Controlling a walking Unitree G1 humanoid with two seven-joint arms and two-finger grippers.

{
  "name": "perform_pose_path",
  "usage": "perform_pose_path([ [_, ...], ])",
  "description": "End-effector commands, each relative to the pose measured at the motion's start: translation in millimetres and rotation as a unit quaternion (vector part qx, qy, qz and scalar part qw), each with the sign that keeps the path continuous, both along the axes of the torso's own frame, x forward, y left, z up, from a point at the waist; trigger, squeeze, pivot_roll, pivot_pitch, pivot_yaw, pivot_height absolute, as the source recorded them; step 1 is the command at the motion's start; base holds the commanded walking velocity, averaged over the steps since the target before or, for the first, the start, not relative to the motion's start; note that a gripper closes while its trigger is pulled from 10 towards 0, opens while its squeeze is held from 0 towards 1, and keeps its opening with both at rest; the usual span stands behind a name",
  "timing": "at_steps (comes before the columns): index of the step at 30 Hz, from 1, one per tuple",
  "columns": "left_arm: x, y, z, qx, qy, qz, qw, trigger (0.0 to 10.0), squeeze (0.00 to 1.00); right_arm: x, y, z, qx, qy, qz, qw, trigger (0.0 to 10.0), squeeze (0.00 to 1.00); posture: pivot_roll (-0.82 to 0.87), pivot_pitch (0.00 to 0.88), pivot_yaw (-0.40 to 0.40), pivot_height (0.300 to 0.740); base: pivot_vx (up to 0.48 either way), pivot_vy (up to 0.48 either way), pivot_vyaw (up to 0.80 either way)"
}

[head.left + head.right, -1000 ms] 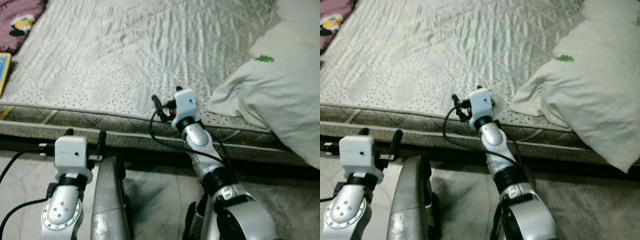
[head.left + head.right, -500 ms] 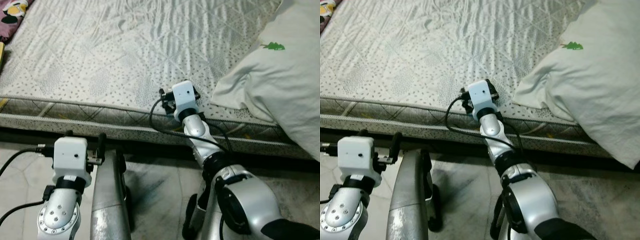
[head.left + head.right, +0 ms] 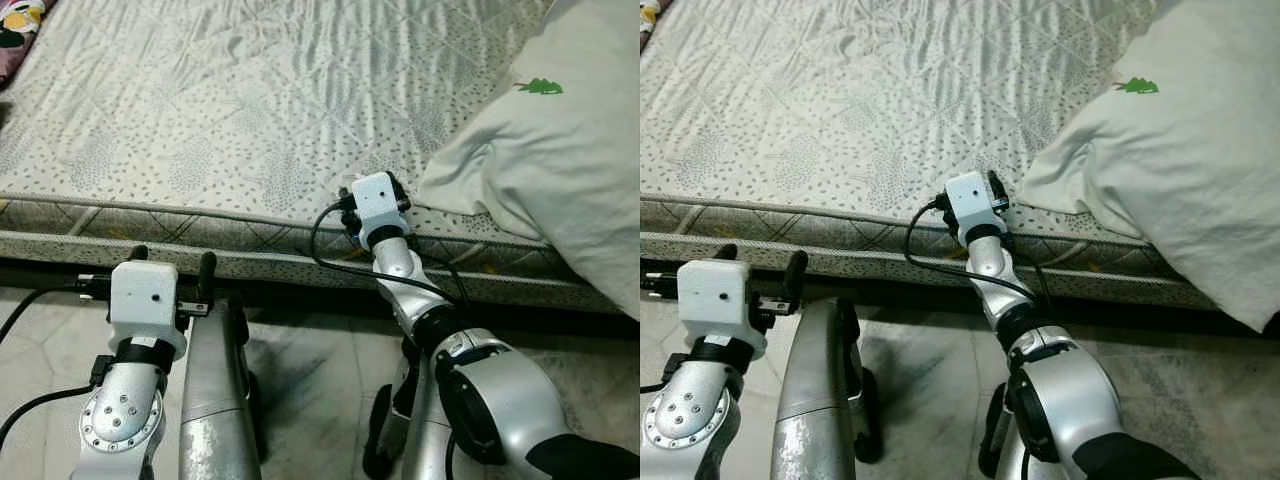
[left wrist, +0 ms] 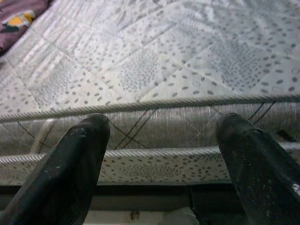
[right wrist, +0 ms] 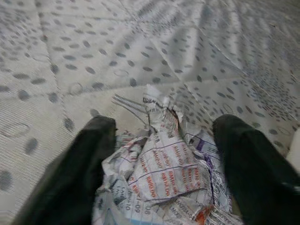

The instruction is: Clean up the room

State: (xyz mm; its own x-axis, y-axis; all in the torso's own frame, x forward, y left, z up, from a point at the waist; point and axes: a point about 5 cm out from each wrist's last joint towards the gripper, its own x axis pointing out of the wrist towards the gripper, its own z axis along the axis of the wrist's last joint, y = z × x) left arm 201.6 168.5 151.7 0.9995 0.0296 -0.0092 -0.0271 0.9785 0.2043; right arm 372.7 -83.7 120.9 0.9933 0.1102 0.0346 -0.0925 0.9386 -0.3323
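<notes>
Crumpled newspaper (image 5: 164, 164) sits between the two black fingers (image 5: 70, 178) of your right gripper (image 5: 161, 140), on the mattress (image 3: 250, 110) near its front edge. In the right wrist view the fingers stand wide apart, one on each side of the wad; whether they press on it you cannot tell, and it does not look squeezed, so judge it straddled rather than firmly held. That placement makes sense for a pickup: the arm reaches over the mattress edge so the fingers can come in flat along the quilted surface and close from both sides.

The paper is a loose, creased ball of white newsprint with red and dark print and a spot of orange at one fold; it looks light and easy to crush. From the head views the gripper lies just beside the corner of the white pillow (image 3: 560, 170).

Your left gripper (image 4: 161, 140) hangs low in front of the mattress side, fingers spread wide and holding nothing, seemingly kept out of the way.
</notes>
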Motion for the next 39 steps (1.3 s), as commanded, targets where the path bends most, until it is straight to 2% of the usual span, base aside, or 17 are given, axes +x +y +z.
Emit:
perform_pose_path([
  [1,0.7,2.4,-6,-0.003,0.012,0.008,1.000,10.0,0.00,-2.6,-3.9,-9,0.003,0.022,-0.004,1.000,0.0,0.00,0.20,0.275,-0.017,0.509,0.000,0.000,0.00],
  [14,10.4,0.6,-9,-0.009,0.006,0.011,1.000,10.0,0.00,-6.3,-14.3,-23,-0.003,0.062,-0.002,0.998,0.0,0.00,0.19,0.222,-0.034,0.509,0.000,0.000,0.00],
  [19,22.1,2.5,-8,-0.007,-0.008,0.007,1.000,10.0,0.00,-9.3,-15.2,-29,0.002,0.076,0.006,0.997,0.0,0.00,0.20,0.180,-0.024,0.509,0.000,0.000,0.00],
  [23,32.4,-3.7,-7,-0.011,-0.021,0.008,1.000,10.0,0.00,-9.8,-21.7,-31,0.003,0.083,0.011,0.997,0.0,0.00,0.20,0.148,-0.059,0.509,0.000,0.000,0.00],
  [28,36.1,-5.5,-7,-0.016,-0.028,0.012,0.999,10.0,0.00,-6.4,-27.8,-26,0.031,0.081,0.011,0.996,0.0,0.00,0.19,0.120,-0.079,0.509,0.000,0.000,0.00],
  [29,38.7,-5.9,-9,-0.019,-0.031,0.013,0.999,10.0,0.00,-3.6,-30.2,-20,0.049,0.071,0.014,0.996,0.0,0.00,0.17,0.101,-0.084,0.509,0.000,0.000,0.00],
  [32,43.3,-7.1,-12,-0.024,-0.034,0.015,0.999,10.0,0.00,-0.6,-33.5,-13,0.065,0.056,0.016,0.996,0.0,0.00,0.14,0.086,-0.085,0.509,0.000,0.000,0.00],
  [39,62.1,-24.0,-10,-0.040,-0.056,-0.007,0.998,10.0,0.00,-4.7,-52.1,-9,0.123,0.026,0.008,0.992,0.0,0.00,0.07,0.040,-0.088,0.509,0.000,0.000,0.00],
])
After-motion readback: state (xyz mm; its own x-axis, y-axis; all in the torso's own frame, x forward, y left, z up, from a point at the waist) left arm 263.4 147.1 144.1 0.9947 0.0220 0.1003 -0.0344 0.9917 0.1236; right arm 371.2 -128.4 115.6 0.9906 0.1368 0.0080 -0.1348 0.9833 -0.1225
